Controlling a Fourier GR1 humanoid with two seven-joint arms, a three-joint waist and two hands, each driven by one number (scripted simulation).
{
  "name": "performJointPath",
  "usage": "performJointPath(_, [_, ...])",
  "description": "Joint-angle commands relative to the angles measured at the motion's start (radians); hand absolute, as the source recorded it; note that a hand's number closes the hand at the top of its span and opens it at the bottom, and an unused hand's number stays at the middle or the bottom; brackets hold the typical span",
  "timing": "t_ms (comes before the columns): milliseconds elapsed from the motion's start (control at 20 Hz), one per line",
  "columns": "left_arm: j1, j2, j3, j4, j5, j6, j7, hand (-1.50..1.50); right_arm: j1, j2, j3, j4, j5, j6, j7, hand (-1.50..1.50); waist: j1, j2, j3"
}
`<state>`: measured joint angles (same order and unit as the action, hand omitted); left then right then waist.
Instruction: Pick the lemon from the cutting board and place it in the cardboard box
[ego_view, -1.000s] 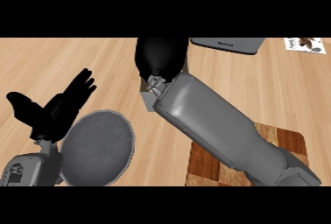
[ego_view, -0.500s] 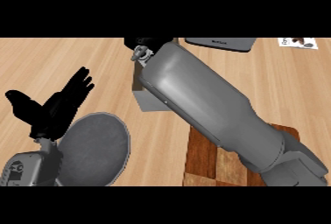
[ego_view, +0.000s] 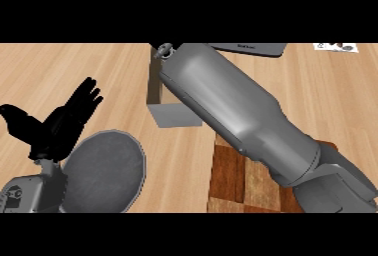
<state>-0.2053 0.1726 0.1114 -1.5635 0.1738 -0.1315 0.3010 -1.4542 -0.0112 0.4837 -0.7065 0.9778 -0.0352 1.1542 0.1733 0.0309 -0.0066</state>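
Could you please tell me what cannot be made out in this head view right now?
1. Right robot hand: cut off beyond the view's top edge; only the right forearm shows, so what it holds is unknown.
2. Lemon: nowhere visible; the forearm covers much of the cutting board.
3. Box: its right side is hidden behind the forearm.
4. Small item at the top right: too small and cut by the edge to name.

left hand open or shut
Open: the left hand has straight, spread fingers pointing up and holds nothing.
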Motion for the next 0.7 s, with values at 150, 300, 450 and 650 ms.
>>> performJointPath(150, [-0.006, 0.026, 0.023, -0.006, 0.013, -0.011, 0.009, 0.0, 0.005, 0.011, 0.011, 0.113, -0.073, -0.144, 0.1, 1.5, -0.007, 0.003, 0.002])
performJointPath(300, [-0.011, -0.006, 0.009, -0.006, -0.001, 0.015, -0.007, 0.0, 0.084, 0.011, 0.03, 0.122, -0.099, -0.245, 0.059, 1.5, -0.013, 0.005, 0.003])
performJointPath(450, [-0.022, 0.007, 0.012, 0.0, -0.007, 0.013, 0.0, 0.0, 0.147, 0.011, -0.018, 0.14, -0.194, -0.26, 0.03, 1.5, -0.01, 0.012, 0.004])
performJointPath(650, [0.003, -0.011, -0.006, -0.01, -0.015, 0.012, -0.018, 0.0, 0.151, 0.011, -0.03, 0.173, -0.258, -0.27, 0.09, -1.5, -0.007, 0.002, 0.004])
